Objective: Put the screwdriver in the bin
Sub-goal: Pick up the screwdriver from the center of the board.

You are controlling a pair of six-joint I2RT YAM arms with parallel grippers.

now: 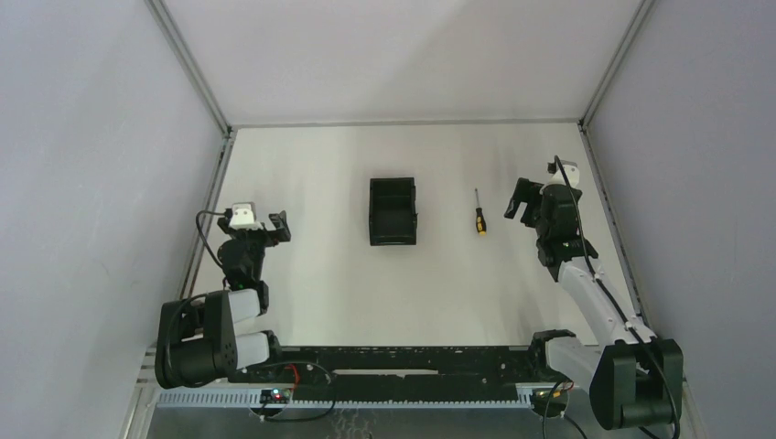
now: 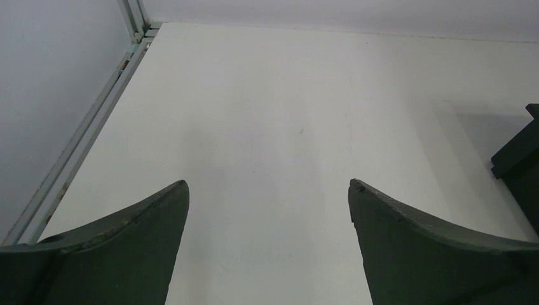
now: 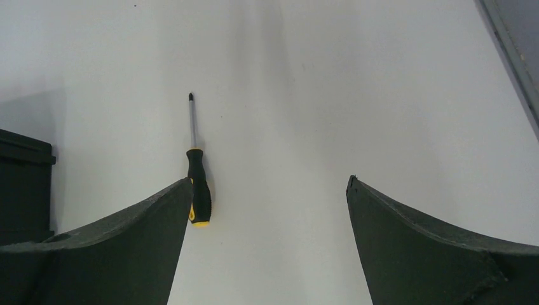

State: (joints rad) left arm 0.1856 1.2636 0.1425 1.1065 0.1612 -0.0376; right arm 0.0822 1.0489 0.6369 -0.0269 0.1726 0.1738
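The screwdriver (image 1: 479, 218) lies flat on the white table, thin silver shaft pointing away, black-and-yellow handle nearest me. In the right wrist view the screwdriver (image 3: 198, 184) sits just ahead of my left fingertip, partly behind it. The black bin (image 1: 393, 211) stands open-topped at the table's middle, left of the screwdriver; its wall shows as the bin (image 3: 24, 184) at the left edge. My right gripper (image 1: 519, 202) hovers open just right of the screwdriver, nothing between its fingers. My left gripper (image 1: 276, 227) is open over bare table, far left of the bin (image 2: 521, 165).
Aluminium frame rails run along the left edge (image 1: 212, 197) and right edge (image 1: 604, 197) of the table, with grey walls behind them. A black rail with cabling (image 1: 403, 361) lies along the near edge between the arm bases.
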